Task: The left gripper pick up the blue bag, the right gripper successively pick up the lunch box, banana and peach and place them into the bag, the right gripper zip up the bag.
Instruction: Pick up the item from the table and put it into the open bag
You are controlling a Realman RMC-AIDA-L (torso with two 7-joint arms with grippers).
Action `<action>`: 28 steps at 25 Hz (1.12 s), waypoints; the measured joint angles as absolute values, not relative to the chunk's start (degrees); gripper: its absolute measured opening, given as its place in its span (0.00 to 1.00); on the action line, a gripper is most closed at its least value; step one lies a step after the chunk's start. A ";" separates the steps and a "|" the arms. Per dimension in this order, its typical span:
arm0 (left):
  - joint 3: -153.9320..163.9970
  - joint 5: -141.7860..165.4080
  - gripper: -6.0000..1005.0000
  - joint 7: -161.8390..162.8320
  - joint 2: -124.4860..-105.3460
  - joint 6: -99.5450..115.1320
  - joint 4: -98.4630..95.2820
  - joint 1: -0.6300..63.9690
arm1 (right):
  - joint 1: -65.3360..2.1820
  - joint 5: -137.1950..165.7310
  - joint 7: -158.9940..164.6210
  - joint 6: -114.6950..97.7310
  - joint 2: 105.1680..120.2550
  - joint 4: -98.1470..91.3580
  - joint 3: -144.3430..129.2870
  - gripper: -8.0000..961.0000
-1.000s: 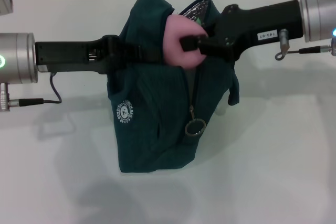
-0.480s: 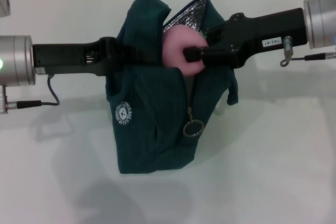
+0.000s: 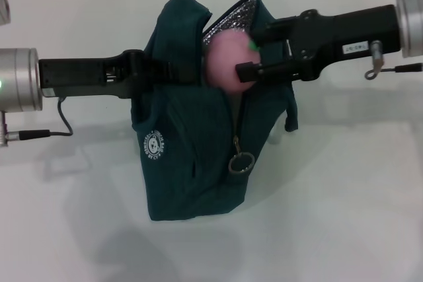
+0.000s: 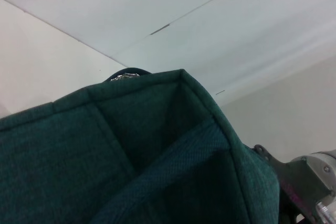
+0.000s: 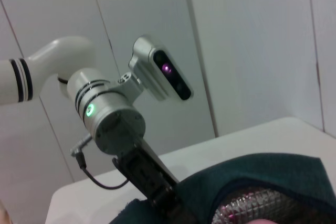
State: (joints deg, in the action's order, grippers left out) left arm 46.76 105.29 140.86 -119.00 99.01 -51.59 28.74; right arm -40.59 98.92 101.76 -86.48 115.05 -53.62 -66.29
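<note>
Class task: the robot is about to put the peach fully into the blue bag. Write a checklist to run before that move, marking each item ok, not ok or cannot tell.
1. The left gripper holds the blue bag up by its left rim: ok.
2. Bag mouth open, silver lining showing: ok.
3. The peach sits at the bag's opening, by the right gripper: ok.
4. Right gripper's hold on the peach: cannot tell.
5. Zipper with ring pull undone: ok.
6. Lunch box and banana already inside: cannot tell.
</note>
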 joint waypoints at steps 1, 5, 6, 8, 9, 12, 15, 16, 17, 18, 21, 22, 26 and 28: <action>46.76 105.29 0.04 140.84 -119.05 98.99 -51.59 28.74 | -40.36 98.90 101.72 -86.72 115.06 -53.81 -65.91 0.59; 46.76 105.29 0.04 140.80 -119.11 98.96 -51.59 28.66 | -40.05 98.81 101.59 -87.36 115.00 -54.28 -65.53 0.72; 46.76 105.29 0.04 140.80 -119.11 98.96 -51.59 28.64 | -40.07 98.82 101.58 -87.44 115.00 -54.28 -65.54 0.75; 46.76 105.29 0.04 140.79 -119.10 98.96 -51.59 28.64 | -40.26 99.02 101.57 -87.53 115.00 -54.45 -65.68 0.78; 46.76 105.29 0.04 140.77 -119.10 98.96 -51.59 28.64 | -40.30 99.10 101.57 -87.57 115.01 -54.64 -65.73 0.78; 46.76 105.29 0.04 140.64 -119.09 98.97 -51.59 28.55 | -39.37 99.04 101.58 -87.87 115.10 -56.94 -64.90 0.78; 46.76 105.29 0.04 140.62 -119.09 98.96 -51.59 28.24 | -37.02 99.14 101.91 -87.93 114.90 -59.87 -62.86 0.83; 46.76 105.29 0.04 140.61 -119.09 98.96 -51.59 28.14 | -36.17 99.30 101.98 -87.95 114.55 -60.55 -62.14 0.84; 46.76 105.29 0.04 140.62 -119.08 98.96 -51.59 28.05 | -35.49 99.38 102.00 -87.99 114.13 -60.93 -61.72 0.86; 46.76 105.29 0.04 140.62 -119.07 98.96 -51.59 27.93 | -35.02 99.40 102.00 -88.02 113.75 -61.13 -61.43 0.86; 46.76 105.29 0.04 140.61 -119.03 98.96 -51.59 27.75 | -32.93 99.43 101.98 -89.11 112.09 -61.33 -60.43 0.86; 46.76 105.29 0.04 140.62 -119.04 98.97 -51.59 27.72 | -32.46 99.50 101.91 -89.53 111.79 -61.37 -60.30 0.86; 46.76 105.29 0.04 140.62 -119.08 99.03 -51.59 27.64 | -30.36 101.89 101.36 -91.06 111.27 -61.43 -60.18 0.86; 46.75 105.29 0.04 140.63 -119.09 99.04 -51.59 27.62 | -29.75 103.22 101.20 -91.09 111.42 -61.27 -59.89 0.86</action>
State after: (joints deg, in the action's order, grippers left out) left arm 46.75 105.29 140.63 -119.09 99.04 -51.59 27.61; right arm -29.75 103.22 101.20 -91.09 111.42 -61.27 -59.89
